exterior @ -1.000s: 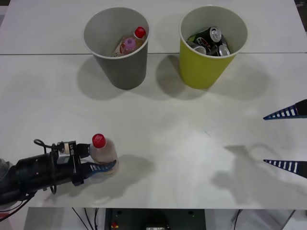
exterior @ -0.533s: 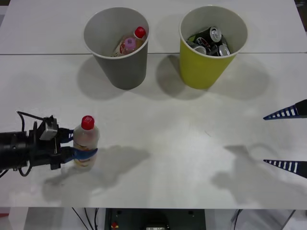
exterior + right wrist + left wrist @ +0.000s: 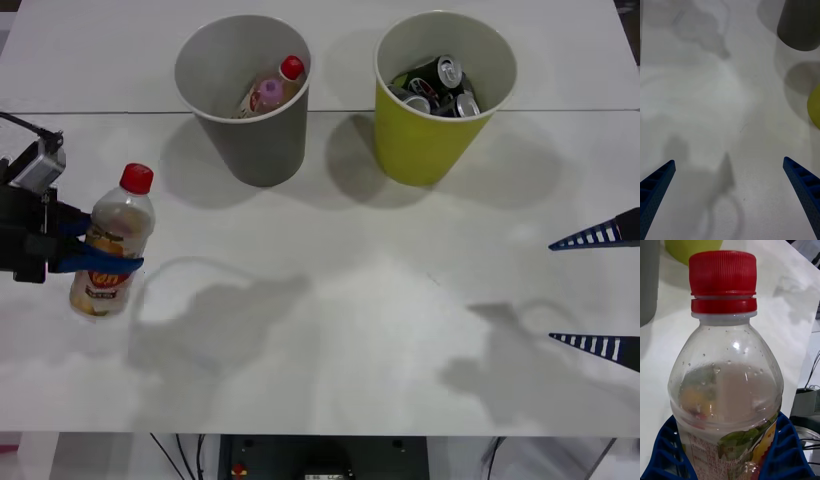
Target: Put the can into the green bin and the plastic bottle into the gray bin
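My left gripper (image 3: 98,256) is shut on the plastic bottle (image 3: 112,243), a clear one with a red cap and red-orange label, held in the air above the table's left side. The left wrist view shows the bottle (image 3: 727,390) close up between the blue fingers (image 3: 782,450). The gray bin (image 3: 243,98) stands at the back with two bottles inside. To its right, the green bin (image 3: 443,95) holds several cans (image 3: 440,85). Open and holding nothing, my right gripper (image 3: 597,291) hangs at the right edge, and in the right wrist view (image 3: 730,198) it is over bare table.
The white table (image 3: 350,300) stretches wide between the two arms. A seam (image 3: 100,113) crosses it at the back, level with the bins. The near edge of the table (image 3: 330,434) runs along the bottom, with cables below.
My left gripper has lifted the plastic bottle off the table and carried it left and toward the back. The right arm has not moved.
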### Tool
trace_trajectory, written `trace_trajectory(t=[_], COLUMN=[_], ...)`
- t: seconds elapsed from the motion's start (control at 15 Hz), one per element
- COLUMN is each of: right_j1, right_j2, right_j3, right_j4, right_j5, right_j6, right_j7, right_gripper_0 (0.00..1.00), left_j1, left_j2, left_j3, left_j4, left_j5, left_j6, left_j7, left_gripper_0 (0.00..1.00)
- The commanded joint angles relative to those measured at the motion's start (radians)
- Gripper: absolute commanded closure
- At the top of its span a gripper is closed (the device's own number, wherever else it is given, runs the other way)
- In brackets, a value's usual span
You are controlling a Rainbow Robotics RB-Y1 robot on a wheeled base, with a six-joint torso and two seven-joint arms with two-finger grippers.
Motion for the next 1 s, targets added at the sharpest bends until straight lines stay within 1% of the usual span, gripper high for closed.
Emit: trace_trajectory(t=[0.07, 0.2, 0.27, 0.4, 0.47, 0.6, 0.67, 0.73, 0.87, 1.0], right_j1=[0.000, 0.000, 0.000, 0.000, 0.000, 0.000, 0.000, 0.000, 0.000, 0.000], right_j2=[0.000, 0.000, 0.000, 0.000, 0.000, 0.000, 0.000, 0.000, 0.000, 0.000], right_j3=[0.000, 0.000, 0.000, 0.000, 0.000, 0.000, 0.000, 0.000, 0.000, 0.000], right_j4=[0.000, 0.000, 0.000, 0.000, 0.000, 0.000, 0.000, 0.000, 0.000, 0.000], right_j5=[0.000, 0.000, 0.000, 0.000, 0.000, 0.000, 0.000, 0.000, 0.000, 0.000], right_j6=[0.000, 0.000, 0.000, 0.000, 0.000, 0.000, 0.000, 0.000, 0.000, 0.000], right_j7=[0.000, 0.000, 0.000, 0.000, 0.000, 0.000, 0.000, 0.000, 0.000, 0.000], right_gripper_0=[0.00, 0.00, 0.00, 0.00, 0.00, 0.00, 0.00, 0.00, 0.00, 0.00], left_j1=[-0.098, -0.194, -0.260, -0.389, -0.493, -0.674, -0.789, -0.868, -1.012, -1.095], left_j2=[0.055, 0.085, 0.096, 0.121, 0.145, 0.178, 0.181, 0.179, 0.142, 0.095], left_j3=[0.000, -0.006, -0.034, -0.124, -0.212, -0.371, -0.474, -0.535, -0.641, -0.686], left_j4=[-0.059, -0.091, -0.108, -0.109, -0.089, -0.034, 0.016, 0.058, 0.151, 0.239], left_j5=[-0.061, -0.106, -0.140, -0.187, -0.195, -0.181, -0.164, -0.155, -0.158, -0.159], left_j6=[-0.033, -0.092, -0.116, -0.129, -0.129, -0.129, -0.127, -0.129, -0.127, -0.127], left_j7=[0.204, 0.341, 0.405, 0.482, 0.511, 0.516, 0.516, 0.516, 0.517, 0.519], left_gripper_0=[1.00, 1.00, 1.00, 1.00, 1.00, 1.00, 1.00, 1.00, 1.00, 1.00])
